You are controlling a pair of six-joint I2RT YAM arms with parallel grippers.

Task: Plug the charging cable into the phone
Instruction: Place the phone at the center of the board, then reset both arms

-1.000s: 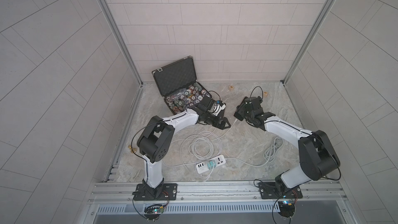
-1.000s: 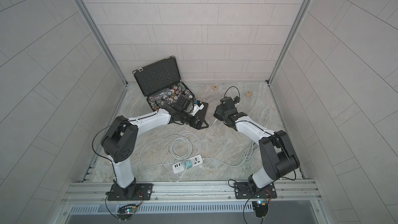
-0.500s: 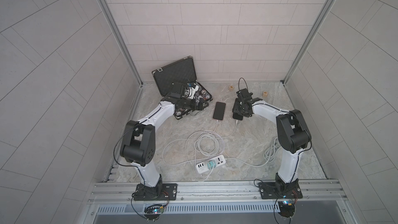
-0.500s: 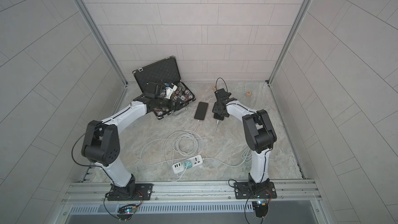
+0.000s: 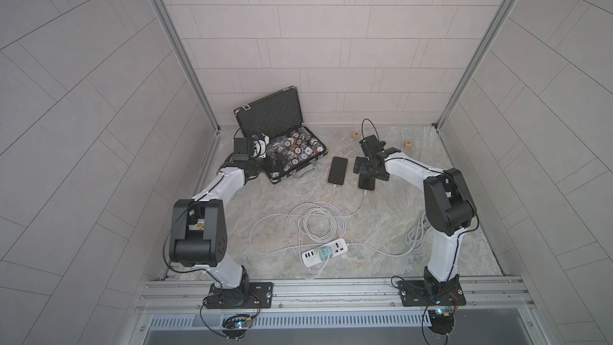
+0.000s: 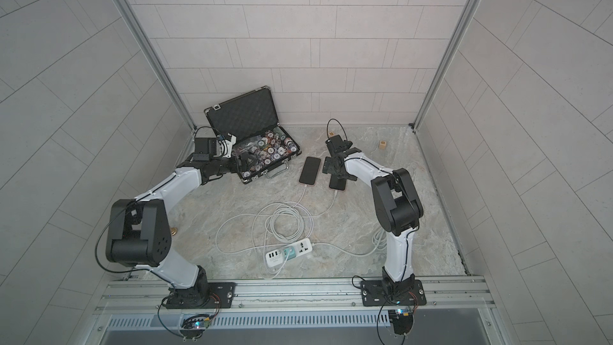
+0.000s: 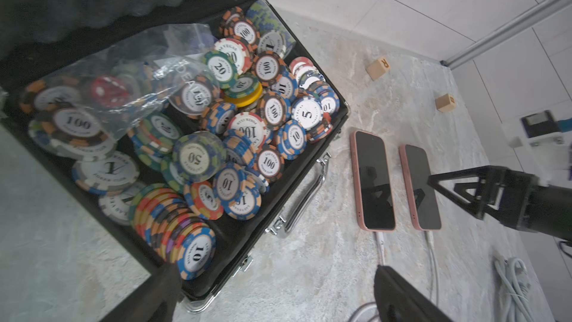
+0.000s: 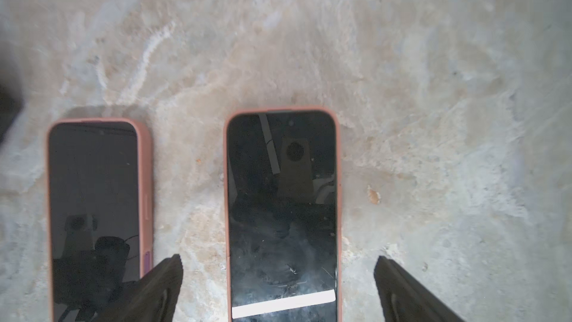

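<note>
Looks done: charging cable [image 5: 364, 199] seemingly seated in phone [image 8: 282, 212], flat on counter [image 5: 381, 243] at 3 o'clock of second phone [image 5: 338, 170]. Right claw [image 8: 277, 258] wide, straddling it without touching. Left claw [image 5: 277, 164] wide, empty, over chip case [image 5: 270, 117]. Remaining: retract arms.

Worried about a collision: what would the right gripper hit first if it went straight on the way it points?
Probably the phone nearer the right arm: the right gripper is open and straddles it, so the fingertips may land on the table either side. Depth is unclear.
</note>
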